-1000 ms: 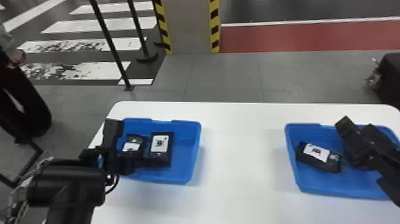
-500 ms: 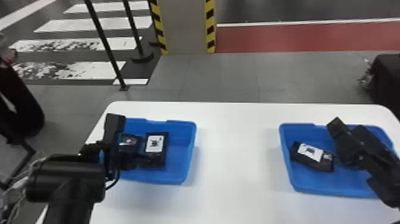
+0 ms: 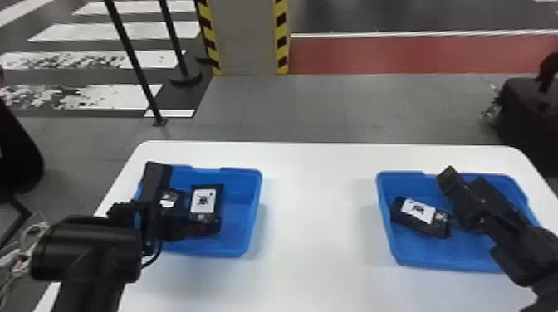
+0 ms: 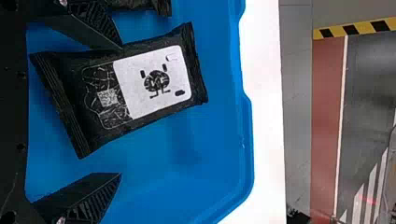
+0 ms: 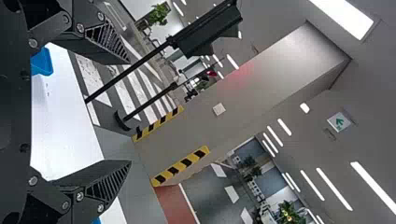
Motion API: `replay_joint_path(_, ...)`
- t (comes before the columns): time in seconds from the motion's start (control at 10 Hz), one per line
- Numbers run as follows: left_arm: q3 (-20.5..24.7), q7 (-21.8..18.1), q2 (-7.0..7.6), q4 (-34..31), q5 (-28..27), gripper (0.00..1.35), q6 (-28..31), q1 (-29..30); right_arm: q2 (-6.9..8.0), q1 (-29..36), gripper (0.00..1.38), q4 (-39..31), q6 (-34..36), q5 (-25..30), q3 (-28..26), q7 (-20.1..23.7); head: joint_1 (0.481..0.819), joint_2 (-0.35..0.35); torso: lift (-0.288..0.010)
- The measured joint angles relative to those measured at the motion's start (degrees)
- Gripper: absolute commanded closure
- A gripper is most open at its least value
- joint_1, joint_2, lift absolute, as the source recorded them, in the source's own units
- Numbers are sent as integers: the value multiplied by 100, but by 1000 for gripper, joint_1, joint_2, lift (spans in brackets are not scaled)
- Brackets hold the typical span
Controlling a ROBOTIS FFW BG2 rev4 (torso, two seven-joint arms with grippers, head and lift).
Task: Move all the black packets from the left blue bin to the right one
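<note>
The right-hand black packet (image 4: pixel 154 81) lies flat in the left blue bin (image 3: pixel 248 215), white label up, its crimped ends toward the near and far walls. Just beside it, with a narrow strip of blue floor between, is the left-hand black packet (image 3: pixel 168 200), partly covered by the arm.

The left pincer (image 4: pixel 121 111) is spread wide over the right-hand packet, holding nothing. It looks off-centre: one finger overlaps the packet's edge in the wrist view, while the other has plenty of bare floor beside it. If it lowers like that, the close finger could press on the film instead of slipping down the side, and the packet might skid or fold. That finger also sits near the neighbour, so it could snag its crimped end and drag both along. A shift toward the neighbour's side would centre the grasp but use up that slim gap. A pinch on the edge alone would probably let a limp packet swing or drop on the tabletop (image 3: pixel 315 207) between the bins.

In the right blue bin (image 3: pixel 440 253) lies another black packet (image 3: pixel 419 212), label up. The right pincer (image 5: pixel 130 113) is over that bin, wide apart and empty; left there, it may block the drop or be struck.
</note>
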Motion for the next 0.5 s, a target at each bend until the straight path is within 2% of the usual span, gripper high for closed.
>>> replay_joint_path(0.4,63,118,-32,31,-25,173,-199,42,0,-7,288,35,82,-6,12,10,695,119,-110)
replay_joint_path(0.5,77,157,-34,150,-29,236,-206,15,0,-26,288,57,97,-12,28,20,695,125,-110)
